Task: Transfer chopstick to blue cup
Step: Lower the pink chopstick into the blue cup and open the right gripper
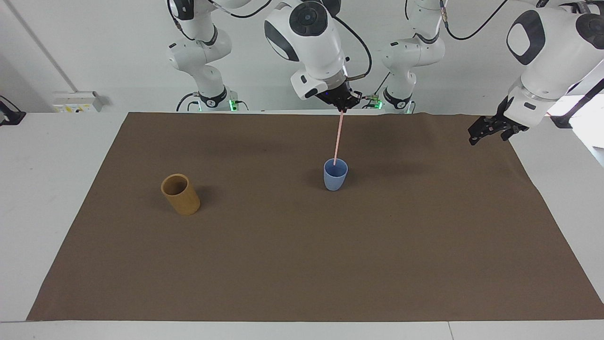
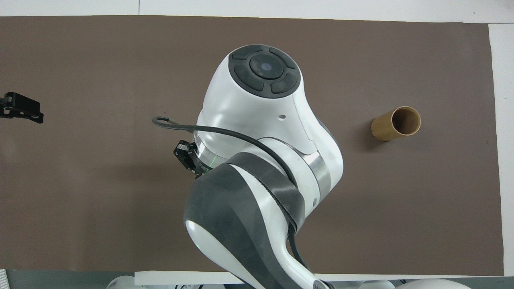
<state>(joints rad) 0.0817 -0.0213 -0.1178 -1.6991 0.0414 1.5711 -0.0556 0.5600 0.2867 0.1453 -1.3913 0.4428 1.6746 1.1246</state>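
Robotics lab indicated. Two white Franka arms [image 1: 311,42] mounted at plain white table [image 1: 52,189]; brown mat [image 1: 302,245] laid as work surface. Bare white walls, exposed cabling [image 1: 472,28], green status lights at arm bases [image 1: 231,103], wall-mounted socket box [image 1: 78,101] noted.

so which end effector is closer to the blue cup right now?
Right. The right end effector hangs over the blue cup, shut on the chopstick, whose lower tip is at the cup's mouth. The left end effector waits, open, over the mat's edge at the left arm's end.
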